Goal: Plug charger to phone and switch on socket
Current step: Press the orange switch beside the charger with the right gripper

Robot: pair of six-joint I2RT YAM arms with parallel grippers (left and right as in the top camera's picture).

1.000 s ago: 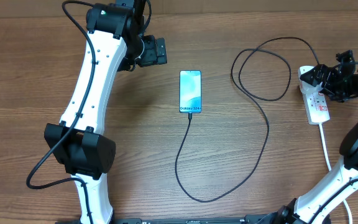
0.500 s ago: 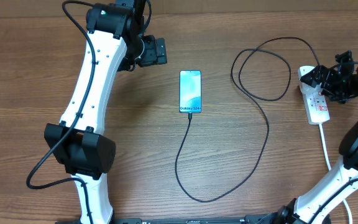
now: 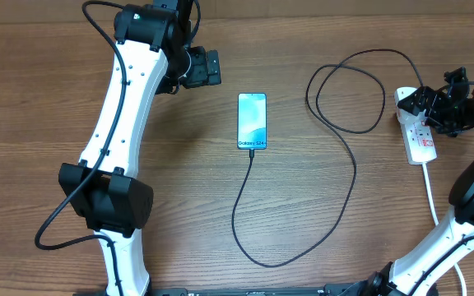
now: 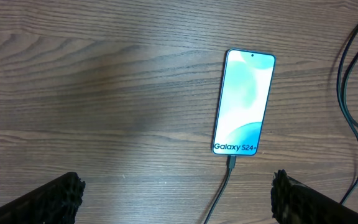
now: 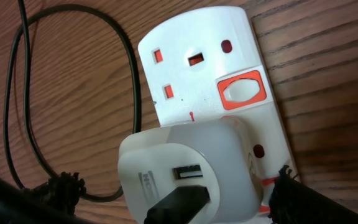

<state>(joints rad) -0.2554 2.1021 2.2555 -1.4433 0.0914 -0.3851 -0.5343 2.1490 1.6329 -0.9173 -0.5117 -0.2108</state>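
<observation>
Socket (image 3: 420, 140): flat on the table at far right, directly under right gripper (image 3: 426, 108), jaws spread wide, nothing held. Left gripper (image 3: 212, 68): likewise wide apart and empty, parked up-left of phone (image 3: 252, 121) at mid-table. Charger (image 3: 355, 173): apparently seated in the phone's near end, other end in a white adapter (image 5: 185, 168) on the strip. Probably only switch-on left. Pick the correct rocker: exposed red-framed switch (image 5: 241, 92) beside an empty outlet, so likely the wrong one; adapter's own seemingly half hidden at its side. Lead with one fingertip, press straight down, avoid knocking the adapter. Strip's long axis far-to-near, white cord (image 3: 431, 193) exiting the near end toward the arm base.
</observation>
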